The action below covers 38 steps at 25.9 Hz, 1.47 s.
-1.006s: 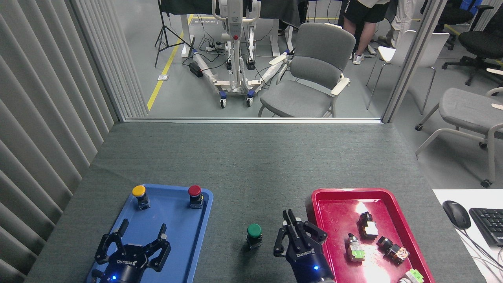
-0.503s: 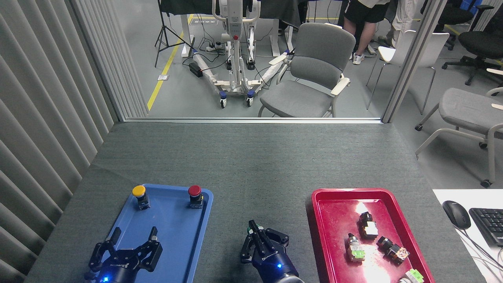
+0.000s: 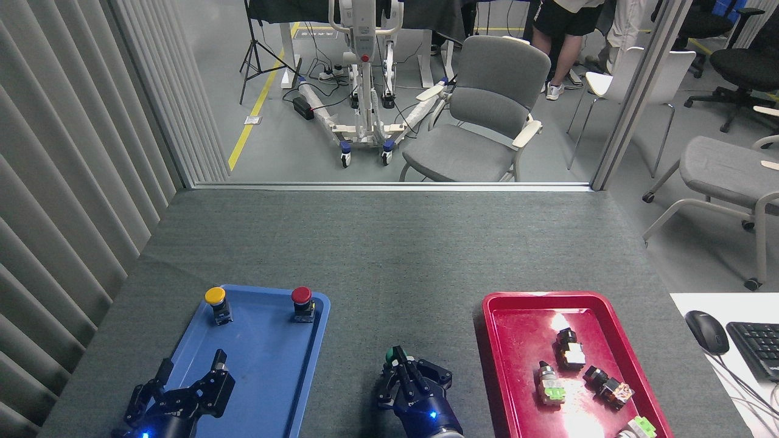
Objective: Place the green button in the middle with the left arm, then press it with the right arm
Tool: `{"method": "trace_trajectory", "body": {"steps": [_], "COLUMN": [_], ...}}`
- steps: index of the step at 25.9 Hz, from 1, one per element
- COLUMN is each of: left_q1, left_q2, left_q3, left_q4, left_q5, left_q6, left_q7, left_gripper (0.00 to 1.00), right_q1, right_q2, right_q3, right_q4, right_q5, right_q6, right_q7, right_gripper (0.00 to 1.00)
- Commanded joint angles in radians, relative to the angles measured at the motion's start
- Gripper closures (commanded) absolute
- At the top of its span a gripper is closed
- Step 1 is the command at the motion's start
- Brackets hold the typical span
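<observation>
The right gripper (image 3: 400, 365) has its fingers drawn together, tips resting on the green button (image 3: 395, 353), which stands on the grey cover (image 3: 389, 261) between the two trays and is mostly hidden, only a sliver of green cap showing. The left gripper (image 3: 190, 371) hangs open and empty over the near left part of the blue tray (image 3: 274, 365), well apart from the yellow button (image 3: 215, 296) and red button (image 3: 301, 295) standing at the tray's far end. The red tray (image 3: 517, 365) on the right holds several loose switches (image 3: 569, 348).
</observation>
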Motion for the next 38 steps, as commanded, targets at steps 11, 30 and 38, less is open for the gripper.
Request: {"method": "trace_trajectory", "body": {"steps": [11,30,38], "left_q1": [0.007,0.013,0.027], "left_q2": [0.0,-0.01,0.02], "left_q3": [-0.004,-0.004,-0.011], "left_q4": [0.051,0.007,-0.019], "left_q5": [-0.056,-0.085,-0.112], "left_q6": [-0.008,-0.016,-0.019], "left_q7": [0.011,0.056,0.053], "left_gripper": [0.0,0.0,0.0], "right_q1": [0.009,0.202,0.199], "right_q2": [-0.001,-0.128,-0.168], "right_q3": [-0.014,-0.324,-0.302], "right_q4": [-0.136,-0.335,-0.34], "right_q5": [-0.013,-0.022,-0.068], "right_q6": [0.04,0.069,0.057], "right_q7": [-0.052,-0.136,-0.145], "right_gripper": [0.37,0.01,0.01]}}
